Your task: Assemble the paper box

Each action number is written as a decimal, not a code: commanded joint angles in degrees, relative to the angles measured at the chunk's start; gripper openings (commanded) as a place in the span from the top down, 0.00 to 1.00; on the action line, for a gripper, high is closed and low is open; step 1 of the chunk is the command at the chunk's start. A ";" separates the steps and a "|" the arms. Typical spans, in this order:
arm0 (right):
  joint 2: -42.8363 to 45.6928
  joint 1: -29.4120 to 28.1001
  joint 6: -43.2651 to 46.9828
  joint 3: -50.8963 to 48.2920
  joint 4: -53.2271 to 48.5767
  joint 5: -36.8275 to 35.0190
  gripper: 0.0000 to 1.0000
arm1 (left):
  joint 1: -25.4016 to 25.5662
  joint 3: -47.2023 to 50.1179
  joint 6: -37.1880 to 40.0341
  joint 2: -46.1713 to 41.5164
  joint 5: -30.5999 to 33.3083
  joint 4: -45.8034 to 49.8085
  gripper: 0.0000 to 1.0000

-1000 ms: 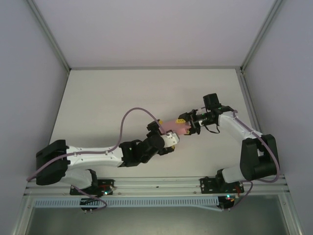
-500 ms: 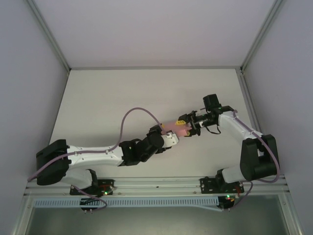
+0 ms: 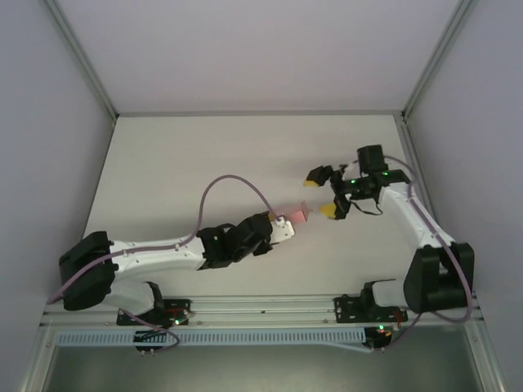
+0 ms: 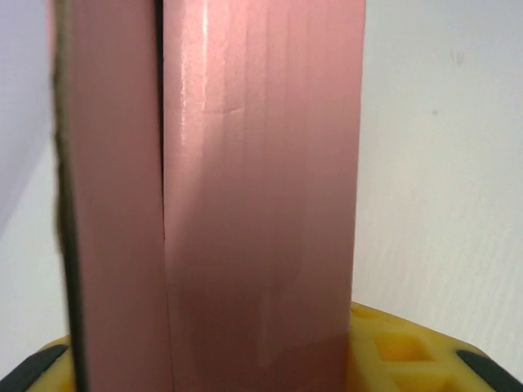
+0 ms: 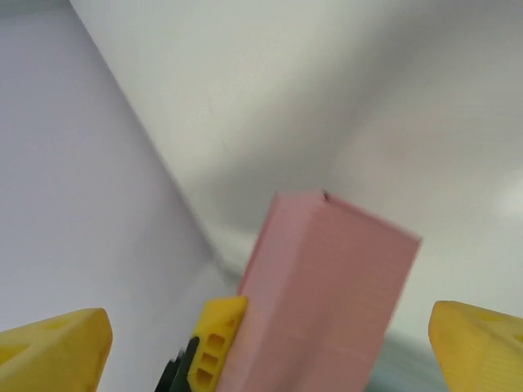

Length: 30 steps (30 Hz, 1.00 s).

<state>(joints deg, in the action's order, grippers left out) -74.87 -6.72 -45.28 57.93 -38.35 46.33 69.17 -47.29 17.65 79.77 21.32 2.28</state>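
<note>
White worktop (image 3: pixel 180 163) lies under both arms, with pale panels (image 3: pixel 49 147) closing it in on the left, right and far sides. We see the left end effector (image 3: pixel 283 225) clamped on the paper box (image 3: pixel 297 216), gripping its left end so that the pink card juts out to the right, near the middle of the worktop. From the left wrist, the box rises from between the yellow pads (image 4: pixel 402 347). A dark slit runs its length between a narrower strip on the left and a broader face on the right. The box is held clear of the surface below. The right end effector (image 3: pixel 321 197) stands wide open just right of the box's free end, one tip farther away and one nearer. From the right wrist, the box's square end points between the spread yellow fingertips (image 5: pixel 53 343), touching neither. Both arms reach in from their bases on the metal rail (image 3: pixel 261 309) at the near edge.
</note>
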 commanded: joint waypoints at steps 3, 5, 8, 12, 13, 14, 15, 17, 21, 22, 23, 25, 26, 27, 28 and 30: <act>10.14 2.73 18.14 -2.25 9.11 -22.91 0.00 | -6.37 -3.89 -4.35 0.71 -19.32 15.15 0.71; 15.05 2.55 20.76 -8.08 21.58 -16.52 0.00 | -8.89 -5.24 -3.51 2.31 -24.96 17.76 0.70; 18.94 1.58 21.90 -14.47 35.17 -4.70 0.00 | -11.49 -7.59 -2.02 4.96 -29.96 20.82 0.69; 15.70 -2.36 25.16 -16.18 34.64 4.63 0.14 | -13.73 -9.94 0.17 7.19 -31.71 22.64 0.67; 14.12 -4.17 29.02 -15.14 30.61 5.63 0.18 | -14.38 -10.48 0.81 7.78 -33.15 22.87 0.66; 12.63 -6.03 32.61 -13.80 25.84 4.20 0.21 | -15.11 -11.08 1.35 8.39 -34.35 23.51 0.66; 11.25 -8.05 35.97 -12.65 22.23 2.53 0.24 | -15.63 -11.86 1.42 9.10 -34.45 24.04 0.66; 9.44 -11.61 38.90 -11.08 19.11 -1.72 0.32 | -16.16 -13.40 1.73 10.76 -34.84 25.62 0.65; 8.03 -13.79 39.21 -10.17 19.17 -6.76 0.53 | -16.16 -16.87 2.91 14.43 -35.34 29.85 0.65; 7.95 -13.85 39.45 -9.88 18.44 -8.61 0.57 | -16.17 -17.63 3.16 15.07 -35.32 30.43 0.65; 7.65 -13.93 39.83 -9.73 17.46 -9.65 0.60 | -16.17 -18.24 3.25 15.62 -35.38 31.06 0.64; 7.18 -14.40 42.02 -9.33 14.65 -9.18 0.59 | -16.16 -19.10 3.51 16.20 -35.34 31.59 0.64; 7.07 -14.91 42.56 -9.36 13.61 -9.36 0.59 | -16.17 -19.40 3.75 16.35 -35.46 31.79 0.63; 7.19 -15.51 43.21 -9.40 12.64 -10.05 0.58 | -16.17 -19.88 4.03 16.63 -35.47 31.99 0.63; 7.36 -15.98 43.48 -9.70 12.25 -10.73 0.57 | -16.21 -20.33 4.29 16.85 -35.46 32.67 0.63; 7.34 -16.49 43.48 -10.28 11.93 -12.13 0.58 | -16.14 -21.12 4.93 17.51 -35.40 34.20 0.63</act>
<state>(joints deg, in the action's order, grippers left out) -67.44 -22.33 -4.47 46.92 -23.31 37.15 53.08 -67.42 20.51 95.15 -12.47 31.16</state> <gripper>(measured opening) 0.433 0.370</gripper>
